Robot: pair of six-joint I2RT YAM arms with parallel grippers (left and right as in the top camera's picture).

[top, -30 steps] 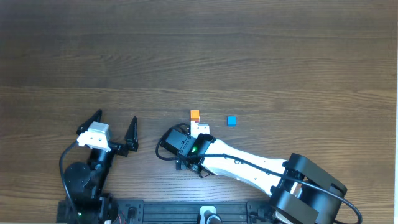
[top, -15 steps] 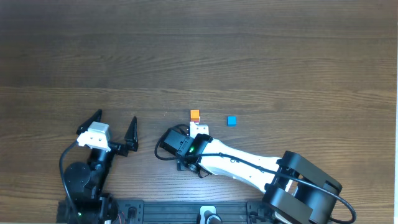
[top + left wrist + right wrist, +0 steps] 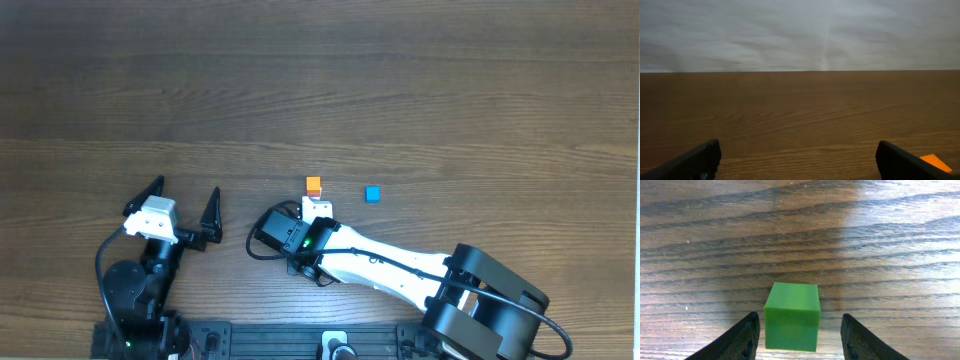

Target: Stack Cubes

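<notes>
A green cube (image 3: 791, 316) sits on the wooden table between the fingers of my right gripper (image 3: 801, 347). The gripper is open, with a small gap on each side of the cube. Seen from above, the right gripper (image 3: 316, 211) is near the table's middle and covers the green cube. A small orange cube (image 3: 313, 185) lies just beyond it, and a blue cube (image 3: 372, 194) lies to its right. My left gripper (image 3: 180, 200) stands open at the front left with nothing between its fingers. The orange cube (image 3: 936, 162) peeks out past one left finger.
The wooden table (image 3: 320, 80) stretches bare across the far half and both sides. The right arm (image 3: 400, 270) lies diagonally from the front right towards the middle.
The right arm's wrist has shifted slightly to the left. The cubes and the left arm have not moved.
</notes>
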